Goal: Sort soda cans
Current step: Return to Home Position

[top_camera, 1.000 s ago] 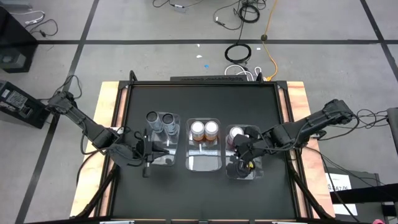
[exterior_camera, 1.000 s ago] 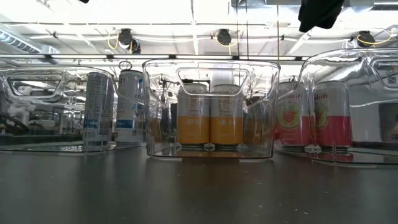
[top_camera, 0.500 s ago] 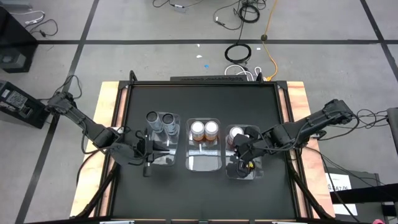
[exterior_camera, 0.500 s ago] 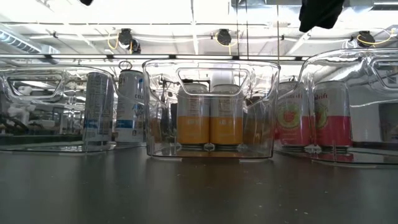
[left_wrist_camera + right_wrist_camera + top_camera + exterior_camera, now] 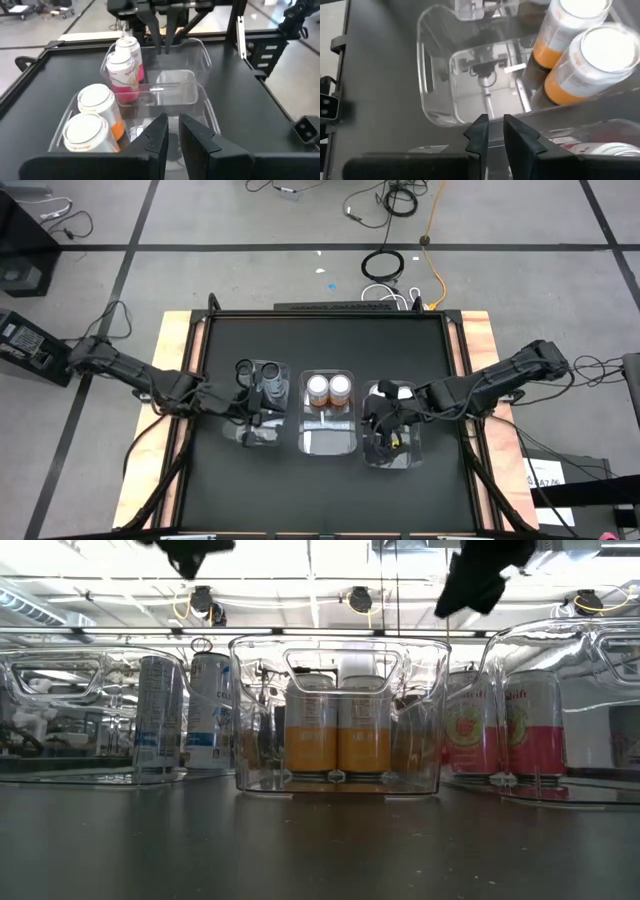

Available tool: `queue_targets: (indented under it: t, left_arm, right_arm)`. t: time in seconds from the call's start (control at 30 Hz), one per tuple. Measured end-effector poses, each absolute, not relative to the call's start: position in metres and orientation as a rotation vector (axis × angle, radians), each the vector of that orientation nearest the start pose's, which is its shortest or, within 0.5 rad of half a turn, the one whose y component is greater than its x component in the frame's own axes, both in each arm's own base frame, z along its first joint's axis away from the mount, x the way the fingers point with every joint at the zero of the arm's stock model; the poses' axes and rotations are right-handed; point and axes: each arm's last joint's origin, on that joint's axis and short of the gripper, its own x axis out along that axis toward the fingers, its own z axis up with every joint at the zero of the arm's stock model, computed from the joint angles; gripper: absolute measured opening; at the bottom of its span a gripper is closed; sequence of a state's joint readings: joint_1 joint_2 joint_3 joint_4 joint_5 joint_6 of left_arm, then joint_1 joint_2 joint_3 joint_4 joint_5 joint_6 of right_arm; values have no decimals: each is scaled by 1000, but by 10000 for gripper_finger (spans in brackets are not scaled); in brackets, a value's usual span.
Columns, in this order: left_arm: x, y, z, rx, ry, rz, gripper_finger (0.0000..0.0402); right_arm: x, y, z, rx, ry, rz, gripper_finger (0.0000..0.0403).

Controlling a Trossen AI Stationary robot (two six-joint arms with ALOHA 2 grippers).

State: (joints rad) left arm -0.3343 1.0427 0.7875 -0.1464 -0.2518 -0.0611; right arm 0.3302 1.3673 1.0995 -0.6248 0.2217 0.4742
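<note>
Black table (image 5: 330,345): six soda cans (image 5: 362,735) upright, axes vertical, inside bins (image 5: 262,680).

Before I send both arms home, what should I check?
1. Two white-blue cans upright in left bin: ok.
2. Two orange cans upright in middle bin: ok.
3. Two pink cans upright in right bin: ok.
4. Left end effector, over left bin, slightly open, empty: ok.
5. Right end effector, over right bin, slightly open, empty: ok.
6. Both clear above bin rims: ok.
</note>
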Motion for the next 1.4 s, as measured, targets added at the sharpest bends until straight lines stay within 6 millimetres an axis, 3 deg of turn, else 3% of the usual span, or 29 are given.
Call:
queue_targets:
  t: [0.2,0.4,0.7,0.93,1.23,1.4]
  left_arm:
    - [207,-47,256,8,315,-51,57]
    - [174,-25,256,-40,188,-22,57]
    - [125,-12,243,-34,154,73,57]
    - [103,-7,221,-48,76,133,57]
    - [95,-7,182,-86,-124,97,57]
    - [96,-7,172,-101,-69,96,57]
  right_arm:
    - [259,76,266,229,864,-110,50]
    - [230,65,276,267,761,-76,50]
    - [193,51,278,331,652,-66,50]
    - [190,50,279,306,648,-62,50]
    - [191,45,279,307,650,-83,50]
    - [191,45,279,313,653,-77,50]
